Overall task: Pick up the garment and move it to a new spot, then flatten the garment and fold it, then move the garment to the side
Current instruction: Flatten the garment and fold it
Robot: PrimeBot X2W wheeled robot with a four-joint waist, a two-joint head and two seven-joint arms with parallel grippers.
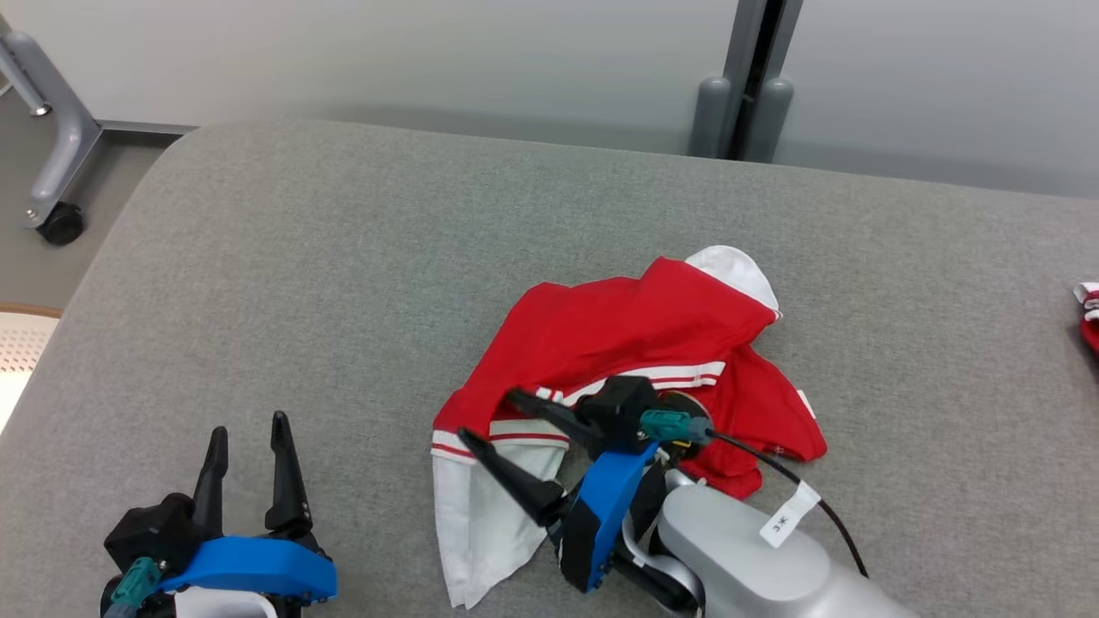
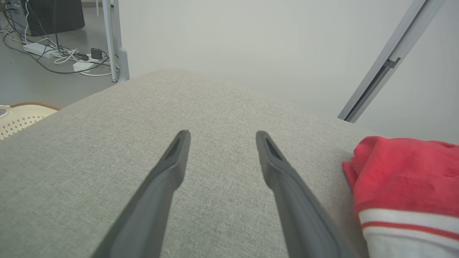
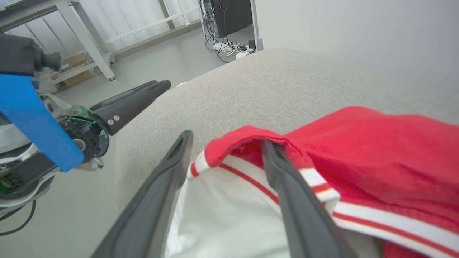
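The crumpled red-and-white garment [image 1: 635,343] lies midway along the grey padded surface [image 1: 343,257]. Its striped left edge sits between the spread jaws of the right gripper [image 3: 226,139], one finger tucked under a red fold and nothing pinched. The surface runs back to a pale wall [image 1: 429,51], with floor cables [image 2: 71,57] beyond its left end. The right arm reaches in low from the lower right, while the left gripper [image 1: 249,427], jaws also spread, sits apart over bare fabric.

Garment [image 1: 627,335]: made of soft cloth, matt, wrinkled. Table [image 1: 343,257]: covered in rough woven cloth. Left gripper [image 2: 223,135]: made of smooth plastic, matt.
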